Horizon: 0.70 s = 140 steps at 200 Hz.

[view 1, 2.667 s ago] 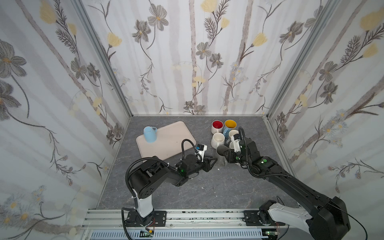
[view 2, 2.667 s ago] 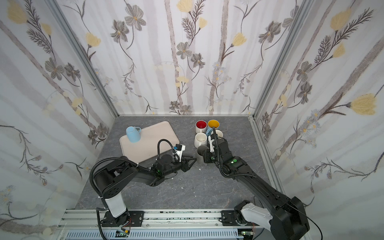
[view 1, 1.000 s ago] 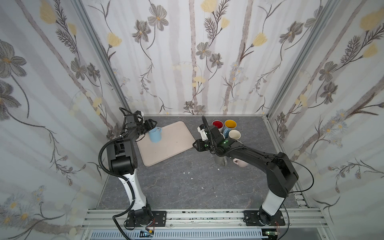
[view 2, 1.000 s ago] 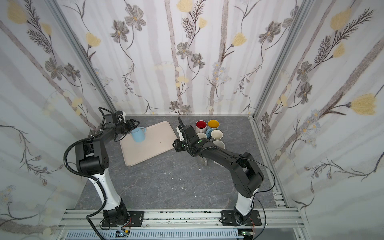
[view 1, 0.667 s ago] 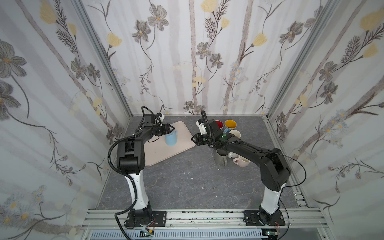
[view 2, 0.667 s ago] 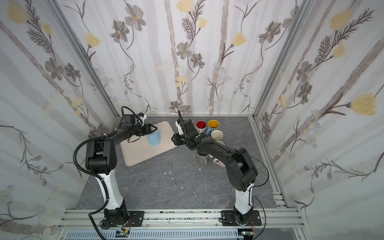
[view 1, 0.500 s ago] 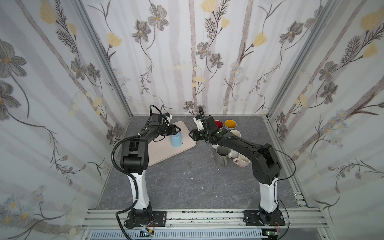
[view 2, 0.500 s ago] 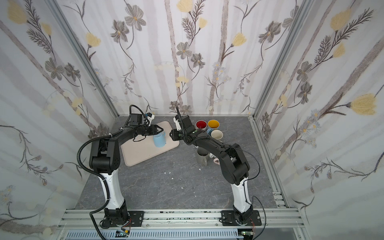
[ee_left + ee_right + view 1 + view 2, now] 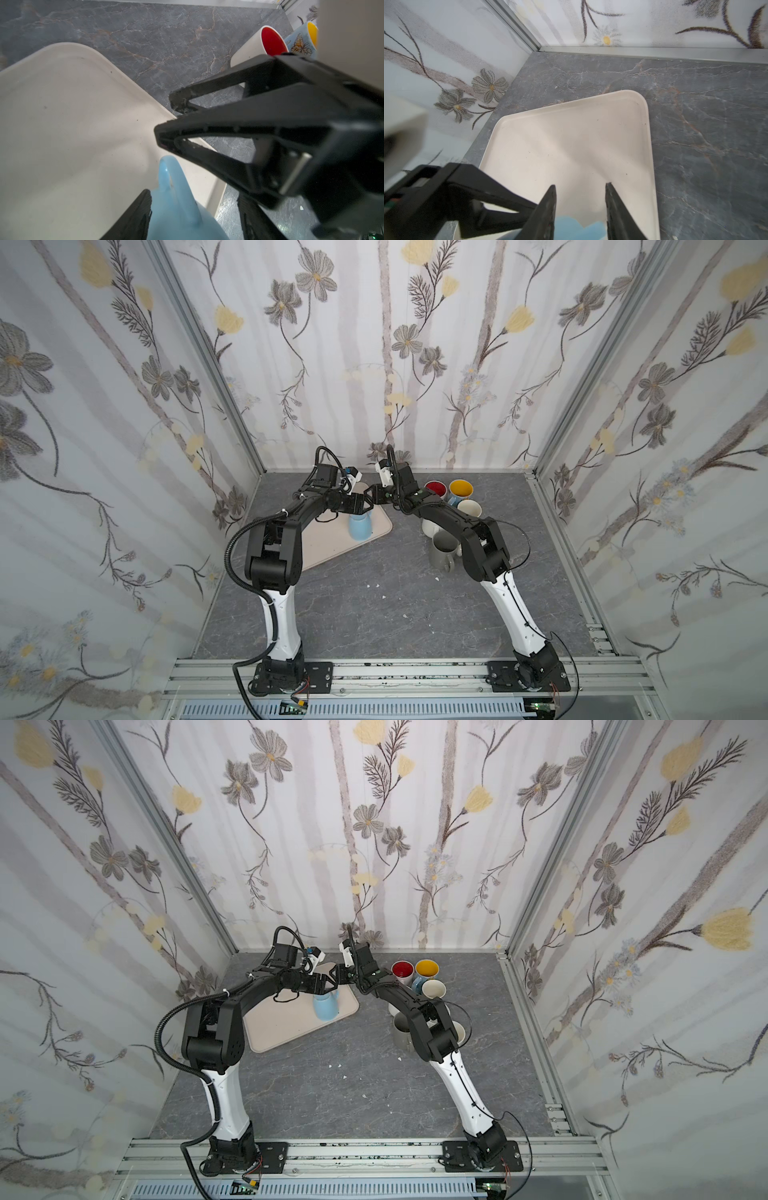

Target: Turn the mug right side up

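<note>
Top views: left claw (image 9: 360, 506), gripping the mug (image 9: 360, 527), has swung to three o'clock on the tray (image 9: 332, 545); right claw (image 9: 372, 497) waits open, handover likely.

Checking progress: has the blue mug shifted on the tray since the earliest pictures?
Yes. The blue mug went from the tray's far left corner to its right edge, toward the red mug.

You get bright, even light in both top views, shadows soft on the tabletop (image 9: 374, 605); wrist cams: pale sheen streaks the tray (image 9: 571, 145); mug (image 9: 176, 207), v. close to lens, goes out of focus.
</note>
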Motion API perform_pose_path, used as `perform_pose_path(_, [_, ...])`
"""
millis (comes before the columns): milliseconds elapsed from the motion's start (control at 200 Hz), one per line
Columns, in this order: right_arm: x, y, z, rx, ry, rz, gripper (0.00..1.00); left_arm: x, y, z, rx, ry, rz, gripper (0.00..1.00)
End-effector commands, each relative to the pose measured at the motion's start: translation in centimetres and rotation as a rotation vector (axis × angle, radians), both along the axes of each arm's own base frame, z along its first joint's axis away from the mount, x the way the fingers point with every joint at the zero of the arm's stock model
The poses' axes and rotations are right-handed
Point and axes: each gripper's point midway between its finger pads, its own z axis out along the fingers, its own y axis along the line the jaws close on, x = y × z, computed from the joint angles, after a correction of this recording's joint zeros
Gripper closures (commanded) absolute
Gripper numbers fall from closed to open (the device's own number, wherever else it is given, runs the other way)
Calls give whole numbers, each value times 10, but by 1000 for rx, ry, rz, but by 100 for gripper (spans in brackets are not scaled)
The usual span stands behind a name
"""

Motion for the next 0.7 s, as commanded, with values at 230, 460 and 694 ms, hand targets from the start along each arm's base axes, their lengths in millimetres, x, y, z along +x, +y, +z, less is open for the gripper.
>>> perform_pose_path(230, [-28, 39, -1, 102, -28, 189, 62, -10, 13, 74, -56, -236, 106, 31])
perform_pose_path(460, [-41, 41, -12, 55, -11, 244, 64, -65, 49, 75, -114, -235, 351, 31])
perform_pose_path(694, [-49, 32, -17, -24, 8, 255, 65, -132, 51, 20, -238, -73, 511, 35])
